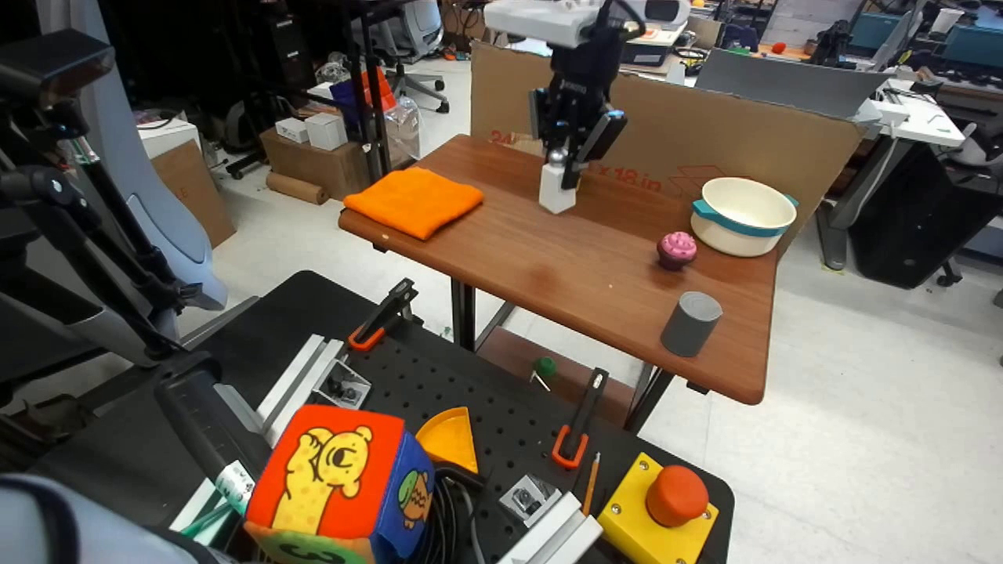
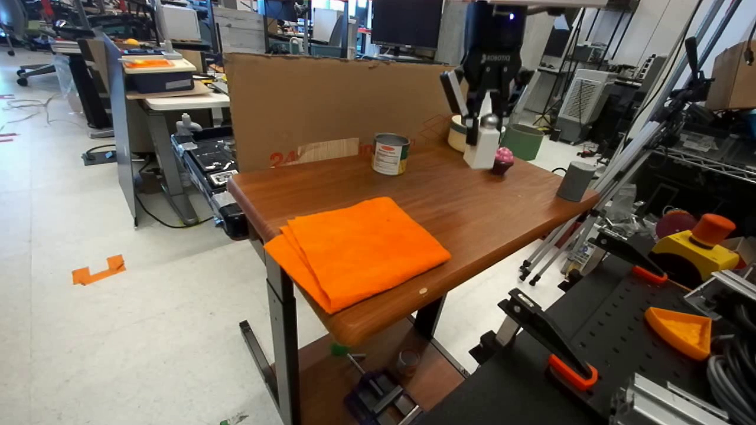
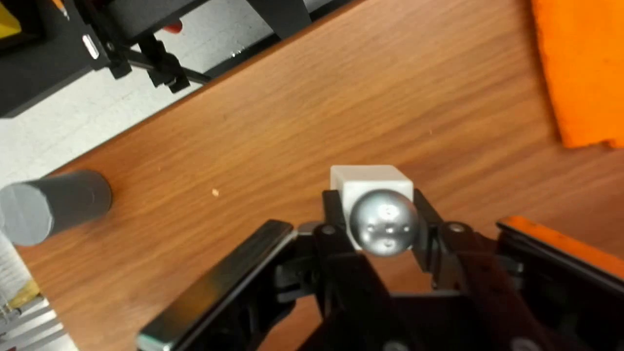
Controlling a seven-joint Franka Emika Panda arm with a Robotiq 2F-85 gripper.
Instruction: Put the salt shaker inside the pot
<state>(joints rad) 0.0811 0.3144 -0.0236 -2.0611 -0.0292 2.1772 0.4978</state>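
The salt shaker has a white square body and a silver domed top; it shows in both exterior views (image 1: 557,196) (image 2: 481,151) and the wrist view (image 3: 373,174). My gripper (image 1: 559,166) (image 2: 486,126) (image 3: 378,200) is shut around the shaker's upper body, one finger on each side. The shaker is upright and looks raised above the table; I cannot tell how far. The pot (image 1: 740,235), cream with a teal band and handles, stands open at the table's far end. In an exterior view the gripper partly hides the pot (image 2: 457,134). It is out of the wrist view.
A pink cupcake (image 1: 675,251) stands beside the pot. A grey cup (image 1: 691,325) (image 3: 73,204) stands near the front edge. A tin (image 2: 390,154) stands by the cardboard wall (image 1: 682,129). A folded orange cloth (image 1: 414,202) lies at the opposite end.
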